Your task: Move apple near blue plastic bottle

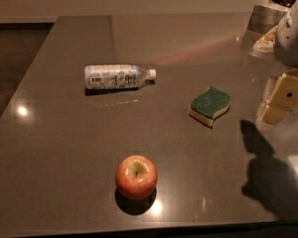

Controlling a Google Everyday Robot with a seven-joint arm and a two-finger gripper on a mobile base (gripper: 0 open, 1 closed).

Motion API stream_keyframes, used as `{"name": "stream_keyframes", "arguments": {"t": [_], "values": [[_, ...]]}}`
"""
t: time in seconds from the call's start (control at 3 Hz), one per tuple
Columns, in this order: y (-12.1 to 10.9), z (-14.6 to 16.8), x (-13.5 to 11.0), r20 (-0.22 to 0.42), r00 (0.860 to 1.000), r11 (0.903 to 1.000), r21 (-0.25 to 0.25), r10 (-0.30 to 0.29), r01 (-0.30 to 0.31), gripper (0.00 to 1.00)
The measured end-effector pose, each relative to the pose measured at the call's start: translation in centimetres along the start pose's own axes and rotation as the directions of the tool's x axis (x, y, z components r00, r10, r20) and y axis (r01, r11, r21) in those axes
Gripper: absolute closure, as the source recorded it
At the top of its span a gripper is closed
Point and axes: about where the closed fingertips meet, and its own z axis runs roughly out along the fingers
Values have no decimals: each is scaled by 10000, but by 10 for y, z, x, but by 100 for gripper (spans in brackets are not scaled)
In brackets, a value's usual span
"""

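Camera view puts the apple [136, 177] near the front edge of the tabletop [64, 148], stem dimple up, with nothing touching it. The blue plastic bottle [118, 76] lies on its side well behind it, cap pointing right. The gripper [283, 100] hangs at the right edge, well apart from the apple. It is wide open.

The grasp looks not yet begun. Bring the gripper down over the apple and centre it across the widest part, since the shiny round skin will likely slip from an off-centre pinch. Keep clear of the sponge [210, 105], and set the apple down beside the bottle without nudging it, as it may roll.

You have one apple, one bottle, one sponge and one gripper.
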Motion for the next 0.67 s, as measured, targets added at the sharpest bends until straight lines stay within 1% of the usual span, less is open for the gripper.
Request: {"name": "stream_keyframes", "arguments": {"t": [0.33, 0.67], "values": [[0, 0, 0, 1, 10000, 10000, 2, 0, 0, 0], [7, 3, -10, 432, 9990, 9996, -233, -130, 140, 0]]}}
